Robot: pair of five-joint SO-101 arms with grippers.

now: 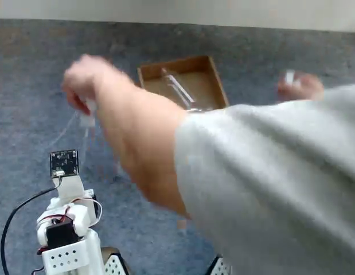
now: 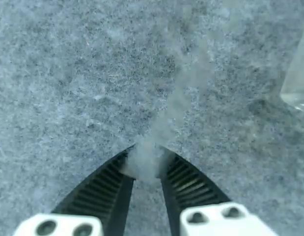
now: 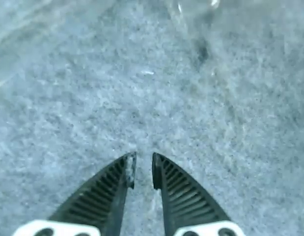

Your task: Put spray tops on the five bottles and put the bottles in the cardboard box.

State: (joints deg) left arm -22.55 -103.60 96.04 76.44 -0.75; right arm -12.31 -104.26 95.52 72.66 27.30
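**Both pincers narrow over the felt; a person's hands hold the spray parts**

The left pincer (image 2: 144, 164) sits low over the grey felt surface (image 2: 68, 73), its fingers a narrow gap apart. A pale blurred streak (image 2: 183, 83) runs from between the tips out ahead of it. I cannot tell whether the fingers touch it. Ahead of this pincer and off to one side is a clear bottle (image 2: 296, 69), cut by the frame edge. The right pincer (image 3: 143, 167) is narrow too, with a slit of felt showing between the tips and nothing in it. Faint clear shapes (image 3: 191, 24) lie ahead of it, too blurred to name.

From above, a hand (image 1: 80, 80) hangs just beyond the left arm (image 1: 65, 229), pinching a white spray top (image 1: 87, 117). Its grey sleeve (image 1: 269, 172) crosses the view. A second hand (image 1: 300, 87) holds a small white piece (image 1: 289, 77). The cardboard box (image 1: 214, 71) lies well beyond the left pincer, with a transparent bottle (image 1: 178, 87) lying inside it.
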